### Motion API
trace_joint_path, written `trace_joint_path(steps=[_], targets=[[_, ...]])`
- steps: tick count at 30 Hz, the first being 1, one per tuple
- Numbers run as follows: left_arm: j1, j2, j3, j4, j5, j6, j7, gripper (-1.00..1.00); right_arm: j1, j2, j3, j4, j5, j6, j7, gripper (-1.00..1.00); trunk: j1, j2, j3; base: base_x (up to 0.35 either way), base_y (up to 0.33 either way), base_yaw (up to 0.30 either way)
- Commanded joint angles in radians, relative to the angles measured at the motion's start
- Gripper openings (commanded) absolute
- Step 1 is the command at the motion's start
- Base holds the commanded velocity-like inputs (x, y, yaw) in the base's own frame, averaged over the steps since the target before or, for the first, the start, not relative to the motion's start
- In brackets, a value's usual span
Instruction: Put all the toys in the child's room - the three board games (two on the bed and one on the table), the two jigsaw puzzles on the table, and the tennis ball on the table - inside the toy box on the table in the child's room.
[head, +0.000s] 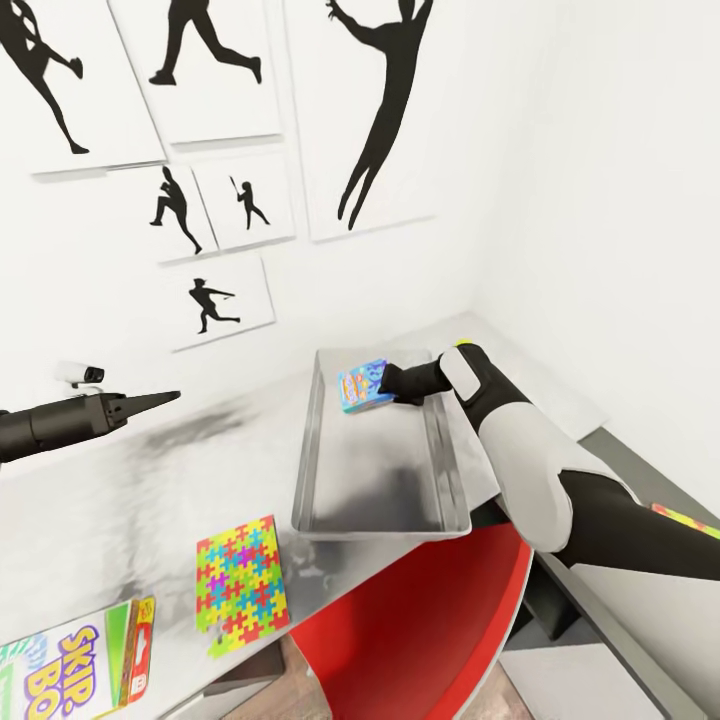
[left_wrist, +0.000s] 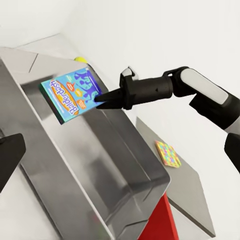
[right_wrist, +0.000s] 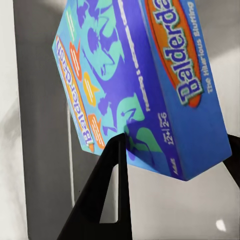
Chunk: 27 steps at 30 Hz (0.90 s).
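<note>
My right gripper (head: 392, 383) is shut on the edge of the blue-and-orange board game (head: 363, 387), holding it tilted over the far end of the grey toy box (head: 380, 470). The left wrist view shows the same grip (left_wrist: 97, 100) on the game (left_wrist: 67, 94) above the toy box (left_wrist: 115, 150). Close up, black fingers (right_wrist: 107, 195) clamp the game (right_wrist: 145, 85). My left gripper (head: 165, 400) hovers open over the table (head: 120, 500), left of the box. A jigsaw puzzle (head: 241, 585) and a white-green board game (head: 75, 665) lie near the front edge. A tennis ball (left_wrist: 79, 59) peeks out behind the box.
A red chair (head: 420, 630) stands under the table's front edge below the toy box. A second bright jigsaw (head: 685, 520) lies on the table to the right, past my right arm, also seen as jigsaw (left_wrist: 167, 153). White walls with black silhouette pictures close the corner behind.
</note>
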<state>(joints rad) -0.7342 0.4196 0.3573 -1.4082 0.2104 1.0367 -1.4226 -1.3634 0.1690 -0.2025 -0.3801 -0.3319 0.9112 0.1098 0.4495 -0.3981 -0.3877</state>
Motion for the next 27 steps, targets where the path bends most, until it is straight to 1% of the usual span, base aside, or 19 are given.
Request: trace_joint_path(steps=[1, 9, 12, 17, 27], targets=[[-0.001, 0.000, 0.000, 0.000, 0.001, 0.011, -0.003, 1.00, -0.001, 0.001, -0.008, -0.001, 0.010, 0.005, 0.007, -1.00, 0.000, -0.002, -0.003, 0.000, 0.000, 0.000], [-0.001, 0.001, 0.019, 0.000, 0.001, 0.011, -0.004, 1.00, -0.002, 0.000, -0.007, -0.001, 0.010, 0.005, 0.005, -1.00, 0.000, -0.002, -0.017, 0.000, 0.000, 0.000], [-0.001, 0.001, 0.020, 0.000, 0.001, 0.011, -0.005, 1.00, -0.002, 0.001, -0.007, -0.001, 0.010, 0.005, -0.002, -1.00, 0.000, -0.002, -0.022, 0.000, 0.000, 0.000], [-0.001, 0.001, 0.021, 0.000, 0.001, 0.011, -0.006, 1.00, -0.003, 0.001, -0.008, -0.002, 0.009, 0.006, -0.036, -1.00, 0.000, -0.002, -0.030, 0.000, 0.000, 0.000], [-0.001, 0.001, 0.021, 0.000, 0.001, 0.011, -0.006, 1.00, -0.016, 0.001, -0.008, -0.002, 0.008, 0.006, -0.043, -1.00, 0.000, -0.002, -0.047, 0.000, 0.000, 0.000]])
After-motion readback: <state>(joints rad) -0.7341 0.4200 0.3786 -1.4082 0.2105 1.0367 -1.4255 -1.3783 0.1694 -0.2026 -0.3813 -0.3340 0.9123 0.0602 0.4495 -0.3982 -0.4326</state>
